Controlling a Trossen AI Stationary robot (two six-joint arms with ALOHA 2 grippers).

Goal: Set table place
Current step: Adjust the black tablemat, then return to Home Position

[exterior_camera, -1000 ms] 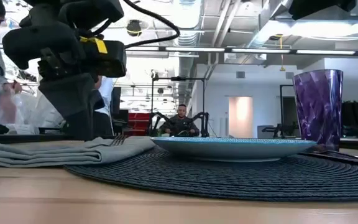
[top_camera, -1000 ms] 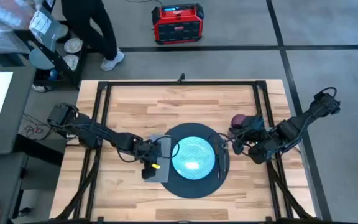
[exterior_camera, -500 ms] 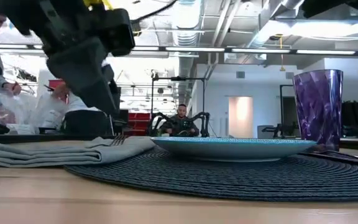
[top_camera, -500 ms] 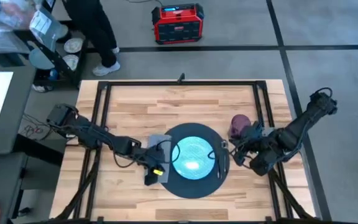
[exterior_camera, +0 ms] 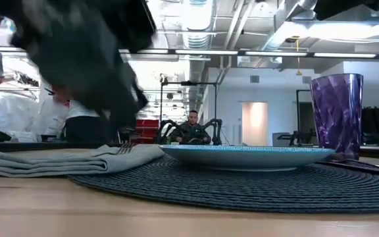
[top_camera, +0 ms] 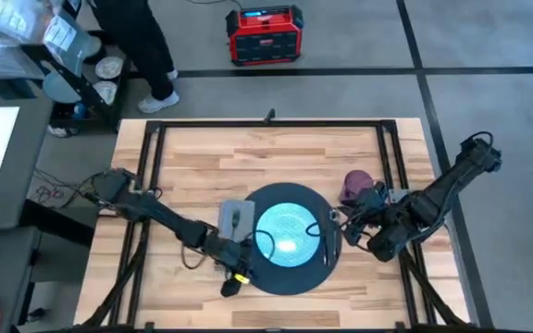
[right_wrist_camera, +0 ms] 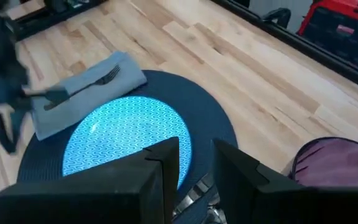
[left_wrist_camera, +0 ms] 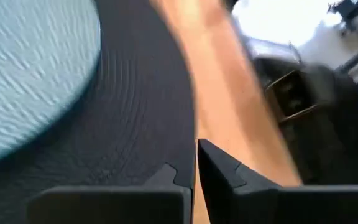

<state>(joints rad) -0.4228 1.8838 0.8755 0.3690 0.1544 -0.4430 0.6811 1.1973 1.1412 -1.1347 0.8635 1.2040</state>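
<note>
Open workshop floor, a red case [top_camera: 264, 35] beyond the far edge of the wooden table [top_camera: 202, 153], a person's legs [top_camera: 146, 46] near its far left corner. At table centre: dark round mat [top_camera: 290, 277] with teal plate [top_camera: 286, 231] in its middle. Grey napkin [top_camera: 234, 222] overlaps the mat's left edge, fork [right_wrist_camera: 82, 87] lying on top, tines toward the far side. Knife and spoon [top_camera: 327, 242] lie on the mat just right of the plate; they are thin and hard to tell apart from above. Purple cup [exterior_camera: 337, 115] stands upright off the mat's far-right edge. Left gripper [top_camera: 232, 282] low over the mat's near-left rim; its fingers [left_wrist_camera: 219, 177] sit nearly together, holding nothing. Right gripper [top_camera: 354, 222] hovers beside the cup, fingers [right_wrist_camera: 163, 168] narrowly apart, empty.
</note>
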